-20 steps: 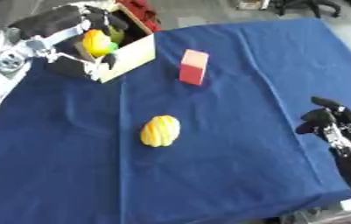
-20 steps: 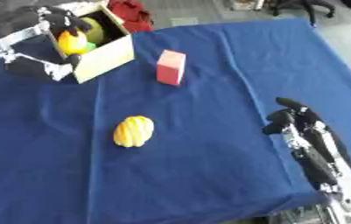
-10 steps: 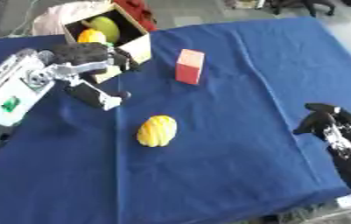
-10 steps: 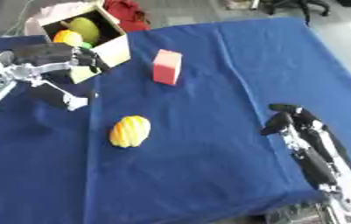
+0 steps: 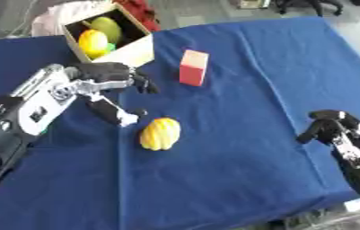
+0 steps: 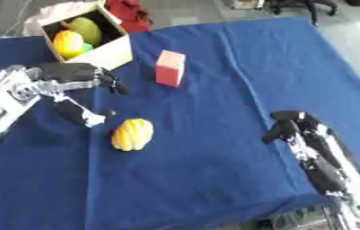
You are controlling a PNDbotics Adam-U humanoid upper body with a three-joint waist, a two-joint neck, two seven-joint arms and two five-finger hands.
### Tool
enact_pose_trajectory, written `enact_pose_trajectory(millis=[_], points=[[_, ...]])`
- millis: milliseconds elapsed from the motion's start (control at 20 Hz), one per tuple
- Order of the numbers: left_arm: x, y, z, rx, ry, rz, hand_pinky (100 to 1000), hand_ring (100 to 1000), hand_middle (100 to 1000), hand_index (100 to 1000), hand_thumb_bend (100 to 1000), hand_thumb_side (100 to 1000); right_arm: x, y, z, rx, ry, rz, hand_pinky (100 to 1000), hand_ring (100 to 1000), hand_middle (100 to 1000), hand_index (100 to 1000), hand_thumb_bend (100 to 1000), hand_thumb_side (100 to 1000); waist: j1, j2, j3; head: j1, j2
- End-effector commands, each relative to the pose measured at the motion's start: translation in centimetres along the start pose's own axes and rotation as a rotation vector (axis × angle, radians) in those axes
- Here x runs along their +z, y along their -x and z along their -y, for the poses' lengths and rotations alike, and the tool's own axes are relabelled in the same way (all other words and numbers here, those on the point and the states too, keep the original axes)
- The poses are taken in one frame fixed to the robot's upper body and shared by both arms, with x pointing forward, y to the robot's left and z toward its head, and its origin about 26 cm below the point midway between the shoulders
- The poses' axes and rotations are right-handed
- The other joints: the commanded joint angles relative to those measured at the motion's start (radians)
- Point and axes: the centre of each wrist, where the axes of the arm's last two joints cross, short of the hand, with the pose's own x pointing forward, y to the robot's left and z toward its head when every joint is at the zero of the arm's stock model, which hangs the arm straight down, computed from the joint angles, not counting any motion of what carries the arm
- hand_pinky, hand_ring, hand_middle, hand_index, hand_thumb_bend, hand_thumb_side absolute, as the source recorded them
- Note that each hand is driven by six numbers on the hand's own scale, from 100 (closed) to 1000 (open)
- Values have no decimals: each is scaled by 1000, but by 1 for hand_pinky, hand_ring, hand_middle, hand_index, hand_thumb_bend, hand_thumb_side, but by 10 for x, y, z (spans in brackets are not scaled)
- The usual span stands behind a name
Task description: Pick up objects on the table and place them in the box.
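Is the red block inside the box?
No, the red block stands on the blue cloth, to the right of the box.

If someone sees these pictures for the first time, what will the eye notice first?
Probably the yellow ribbed fruit lying alone in the middle of the blue tablecloth, with the left hand open just beside it. Next, the red block standing further back, and the cardboard box at the far left, already holding yellow and green fruit.

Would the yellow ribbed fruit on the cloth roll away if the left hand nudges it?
The yellow ribbed fruit looks rounded and lies on its side, so it may roll. Its ridges and the blue cloth probably limit that. The left hand is open beside it.
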Motion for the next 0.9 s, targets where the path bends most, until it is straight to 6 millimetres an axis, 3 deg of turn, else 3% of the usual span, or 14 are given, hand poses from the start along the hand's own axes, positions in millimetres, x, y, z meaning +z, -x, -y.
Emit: enact_pose_trajectory(millis=[50,700,900], points=[[-1,0,-7,-34,28,18,795,747,748,896,154,515,-3,-9,3,7,-25,32,577,486,460,691,100,506,5,-10,-3,2,-2],[-15,-5,7,-126,202,54,840,803,845,970,320,652,-3,-8,3,4,-21,28,579,486,459,693,100,516,1,-7,-3,1,-7],[-16,-5,10,-153,248,52,817,764,804,940,348,540,-3,-7,3,3,-24,26,574,487,459,693,100,518,0,-7,-2,0,-9]])
